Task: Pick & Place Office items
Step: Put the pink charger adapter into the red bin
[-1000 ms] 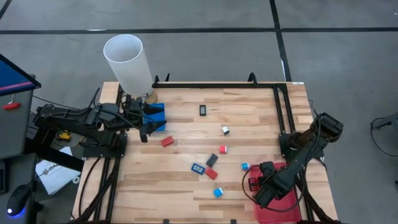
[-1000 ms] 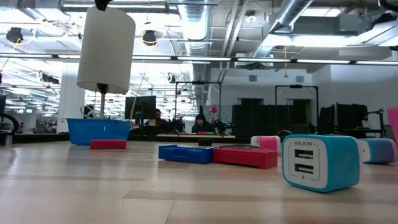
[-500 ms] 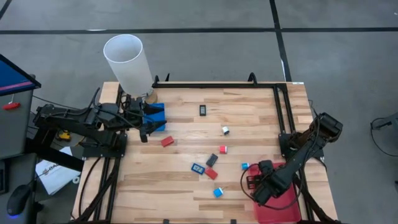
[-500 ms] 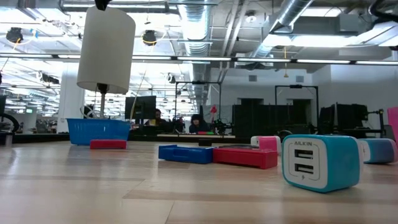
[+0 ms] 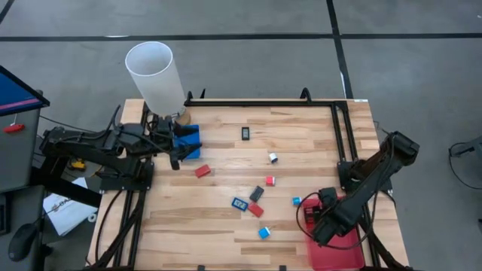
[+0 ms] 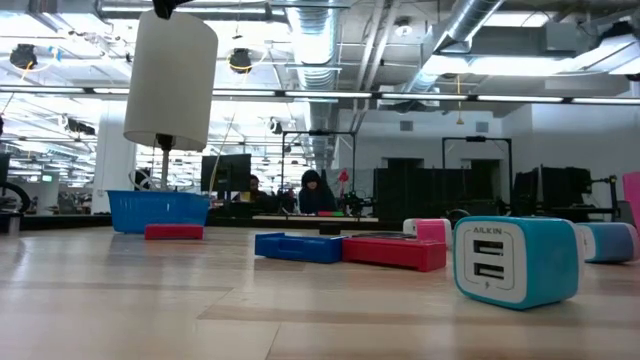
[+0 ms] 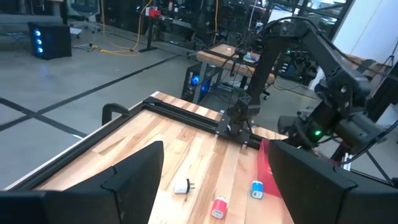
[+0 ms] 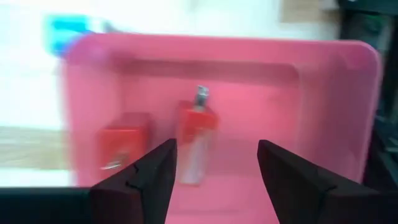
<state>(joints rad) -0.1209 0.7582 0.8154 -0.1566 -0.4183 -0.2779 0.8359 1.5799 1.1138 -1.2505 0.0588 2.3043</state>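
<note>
The office items lie scattered over the wooden table: a black piece (image 5: 245, 133), a white one (image 5: 273, 157), red ones (image 5: 202, 171) (image 5: 256, 210), light blue ones (image 5: 264, 232) (image 5: 297, 201). My right gripper (image 8: 214, 180) hovers open above the red tray (image 5: 343, 252) at the table's near right corner. Two red pieces (image 8: 196, 143) (image 8: 124, 149) lie on the tray's floor beyond its fingers. My left gripper (image 7: 214, 186) waits open at the table's left side beside the blue bin (image 5: 188, 141), nothing between its fingers.
A white cylinder (image 5: 154, 75) stands at the table's far left corner behind the bin. A black rail (image 5: 263, 103) runs along the far edge and down the right side. In the low view a teal charger (image 6: 516, 262) lies nearest, and people show in the room behind.
My right gripper has risen a little and shifted slightly toward the table's far side above the red tray, and its arm has swung slightly with it. The left arm has kept still. The loose pieces on the table lie as before.
</note>
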